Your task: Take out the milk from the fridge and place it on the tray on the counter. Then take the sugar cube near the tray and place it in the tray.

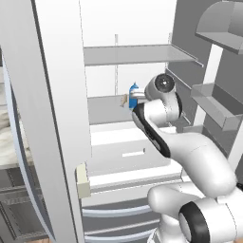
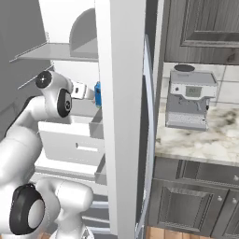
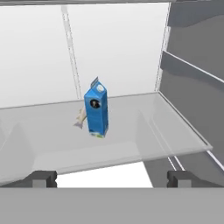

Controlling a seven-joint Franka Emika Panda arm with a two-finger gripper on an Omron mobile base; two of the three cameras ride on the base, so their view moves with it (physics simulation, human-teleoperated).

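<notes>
Item one: the small tall blue milk carton with a gabled top and a dark round mark on its front (image 3: 96, 111). You find it upright on the pale grey middle shelf (image 3: 131, 127) of the large white fridge (image 1: 102, 28), toward the shelf's middle, well back from the front lip. In the left base view you see the carton's blue top (image 1: 134, 88) just beyond the arm's wrist; in the right base view a blue sliver of it (image 2: 98, 94) sits at the edge of the white door panel.

Item two: a tiny tan object (image 3: 81, 118), lying on the same shelf, touching or just beside the carton's left side.

Item three: your two-finger gripper (image 3: 111, 178). Its dark fingertips (image 3: 41, 178) stand wide apart at the bottom of the hand view, holding nothing, short of the carton and facing it.

Item four: the white-and-beige marbled stone counter (image 2: 205, 137) over grey drawer fronts, right of the fridge, carrying a silver coffee machine (image 2: 189, 100).
</notes>
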